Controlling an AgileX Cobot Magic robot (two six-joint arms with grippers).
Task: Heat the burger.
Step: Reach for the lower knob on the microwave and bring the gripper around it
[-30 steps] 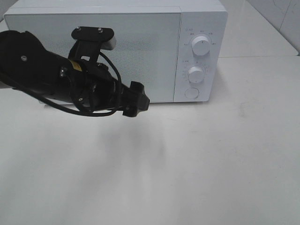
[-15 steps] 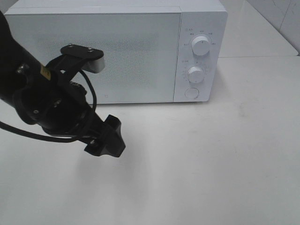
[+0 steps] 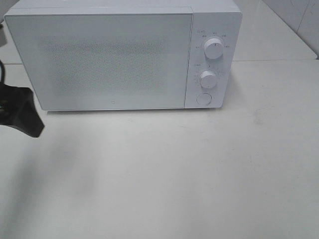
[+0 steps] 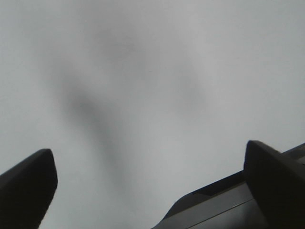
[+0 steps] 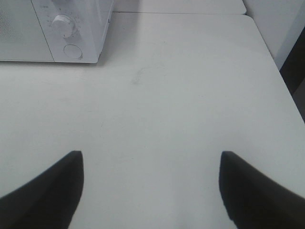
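The burger is out of view in every frame. The white microwave [image 3: 114, 59] stands at the back of the table with its door closed; its corner also shows in the right wrist view [image 5: 28, 28]. At the high view's left edge, only the black tip of my left gripper [image 3: 22, 113] shows, in front of the microwave's lower left corner. In its wrist view the left gripper [image 4: 148, 152] is open above bare table, nothing between the fingers. My right gripper [image 5: 151, 160] is also open and empty, over the table to the right of the microwave.
The microwave's panel has two white knobs [image 3: 213, 48] [image 3: 208, 78] and a round button [image 3: 203, 98]. The white table [image 3: 189, 169] lies in front of it. Its right edge [image 5: 281, 71] shows in the right wrist view. A dark grey part [image 4: 214, 205] sits low in the left wrist view.
My left arm has pulled back from in front of the microwave door, down and to the left, until only its tip shows at the view's edge. The microwave door has stayed closed.
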